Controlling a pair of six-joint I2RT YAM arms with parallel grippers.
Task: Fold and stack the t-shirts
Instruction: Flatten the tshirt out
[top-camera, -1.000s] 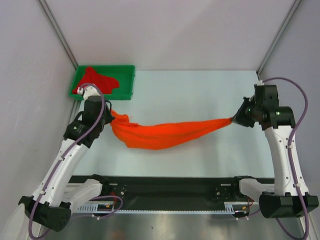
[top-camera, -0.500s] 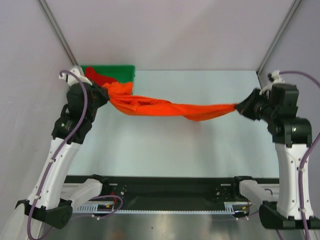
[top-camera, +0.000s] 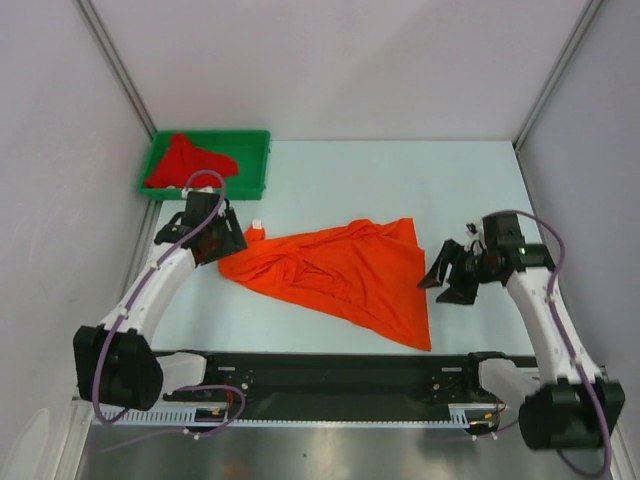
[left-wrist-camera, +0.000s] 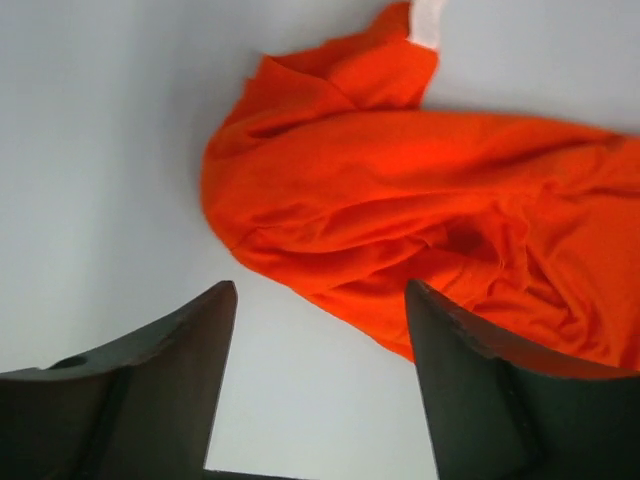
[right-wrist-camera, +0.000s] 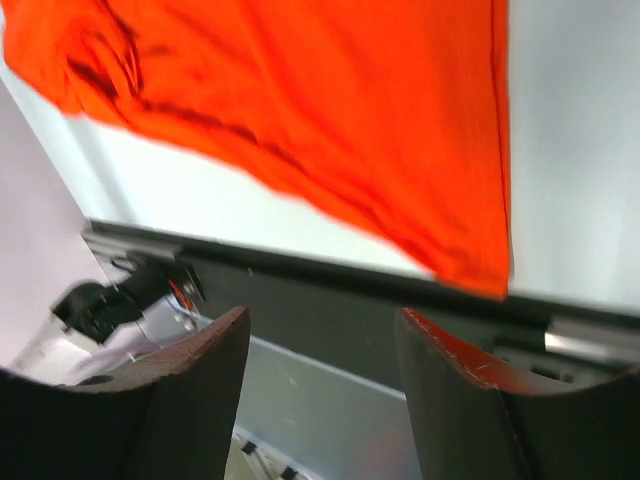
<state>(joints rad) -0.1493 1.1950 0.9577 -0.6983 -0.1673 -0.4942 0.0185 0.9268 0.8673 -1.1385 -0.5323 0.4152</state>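
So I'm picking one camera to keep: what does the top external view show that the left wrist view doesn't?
Top external only: the green tray holding the red t-shirt, and the right gripper, open. Left wrist only: the left gripper close up, jaws open, nothing between. Both: the orange t-shirt, crumpled on the table, with its white label.

I see my left arm reaching forward on the left side, with the left tool (top-camera: 228, 240) held low and turned to the right, its fingers (left-wrist-camera: 170, 390) spread wide. My right arm bends at the elbow. The right tool (top-camera: 447, 277) points to the left, its fingers (right-wrist-camera: 150, 400) also apart.
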